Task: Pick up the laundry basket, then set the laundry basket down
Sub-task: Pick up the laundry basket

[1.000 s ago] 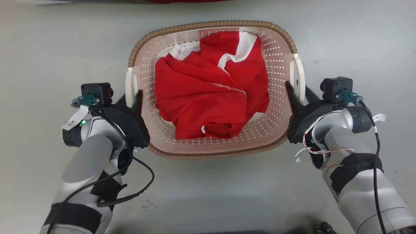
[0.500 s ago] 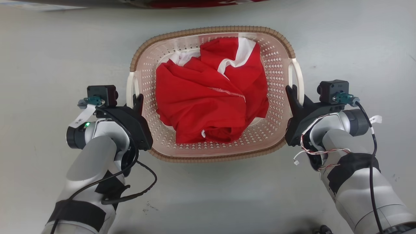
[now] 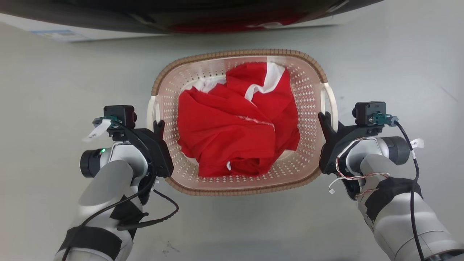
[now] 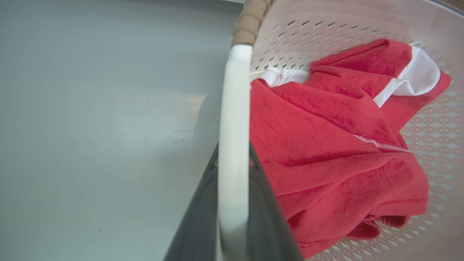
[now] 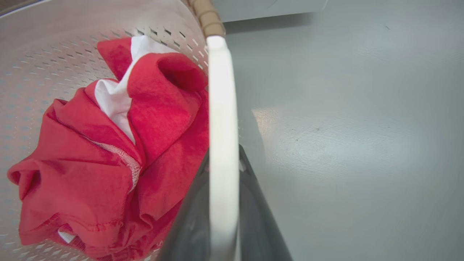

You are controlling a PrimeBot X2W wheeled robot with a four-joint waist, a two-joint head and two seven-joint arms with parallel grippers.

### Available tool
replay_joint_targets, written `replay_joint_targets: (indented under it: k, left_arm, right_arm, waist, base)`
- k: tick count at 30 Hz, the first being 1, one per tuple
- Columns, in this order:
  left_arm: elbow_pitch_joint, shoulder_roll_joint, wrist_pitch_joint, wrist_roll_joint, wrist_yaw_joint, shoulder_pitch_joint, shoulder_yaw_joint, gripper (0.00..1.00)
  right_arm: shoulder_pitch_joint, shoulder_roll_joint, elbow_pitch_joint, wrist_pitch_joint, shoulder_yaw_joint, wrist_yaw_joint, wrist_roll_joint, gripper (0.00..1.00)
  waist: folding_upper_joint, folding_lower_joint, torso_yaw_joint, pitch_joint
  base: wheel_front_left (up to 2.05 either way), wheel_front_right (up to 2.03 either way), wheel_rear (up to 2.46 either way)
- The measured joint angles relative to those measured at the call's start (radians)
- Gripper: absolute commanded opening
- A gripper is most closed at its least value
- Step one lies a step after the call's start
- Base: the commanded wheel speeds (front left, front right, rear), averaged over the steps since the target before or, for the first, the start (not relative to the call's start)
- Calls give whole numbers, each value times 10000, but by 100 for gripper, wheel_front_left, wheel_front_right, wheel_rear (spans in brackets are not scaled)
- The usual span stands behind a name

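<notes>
The laundry basket point(image 3: 239, 53) is cream-white with perforated walls and a brown woven-look rim, and it sits mid-view over the grey floor. A crumpled red and white garment point(image 3: 235, 123) lies inside it. My left gripper point(image 3: 156, 125) is shut on the basket's left white loop handle point(image 4: 233, 119), with a dark finger point(image 4: 199, 217) on each side of it. My right gripper point(image 3: 328, 119) is shut on the right loop handle point(image 5: 222, 119) in the same way. I cannot tell whether the basket's bottom touches the floor.
A dark rounded machine front point(image 3: 203, 14) with a red reflection spans the top edge, with a white panel point(image 3: 54, 34) beside it at the upper left. Bare grey floor point(image 3: 398, 65) lies on both sides of the basket and in front of it.
The whole head view has shifted, so the camera moved: the basket and both grippers now sit lower and look slightly smaller, and the dark machine front has come in at the top. Both grippers have closed further, onto the handles.
</notes>
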Motion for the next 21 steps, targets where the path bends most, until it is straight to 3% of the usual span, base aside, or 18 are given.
replay_joint_targets:
  k: [21]
  left_arm:
    - [838, -211, 1453, -533, -128, 424, -73, 0]
  right_arm:
    - [704, 142, 940, 1348, -25, 244, 756, 0]
  waist:
    - [0, -2, 43, -2620]
  base:
    - [0, 0, 0]
